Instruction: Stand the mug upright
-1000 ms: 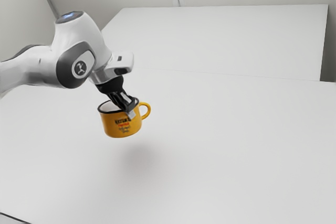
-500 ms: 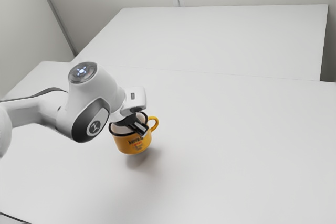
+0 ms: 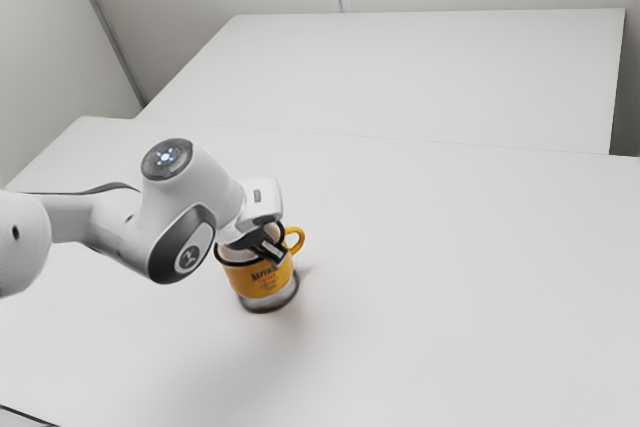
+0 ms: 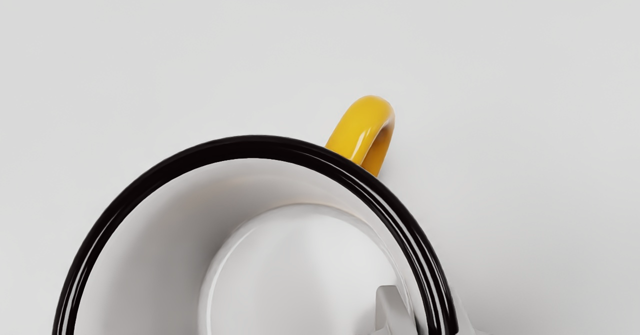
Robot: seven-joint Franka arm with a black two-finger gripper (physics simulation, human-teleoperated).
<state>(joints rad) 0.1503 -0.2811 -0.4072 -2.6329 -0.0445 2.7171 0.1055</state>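
Note:
The yellow mug [image 3: 262,277] with a black rim is upright in the exterior view, its mouth up and slightly tilted, handle toward the exterior view's right. Its base is blurred against the table, so contact there is hard to tell. My gripper [image 3: 270,249] is at the mug's rim, shut on the wall near the handle. In the wrist view the mug [image 4: 370,120] shows its white inside and yellow handle; one finger of the gripper [image 4: 425,320] is inside the mug and the other outside the rim.
The white table [image 3: 450,287] spreads around the mug. Behind it lies another white surface [image 3: 420,77], with pale walls beyond. A dark edge line crosses the exterior view's lower left corner.
My hand has come down toward the table with the mug held in it, moving a little toward the exterior view's right. The mug's shadow has drawn closer to its base.

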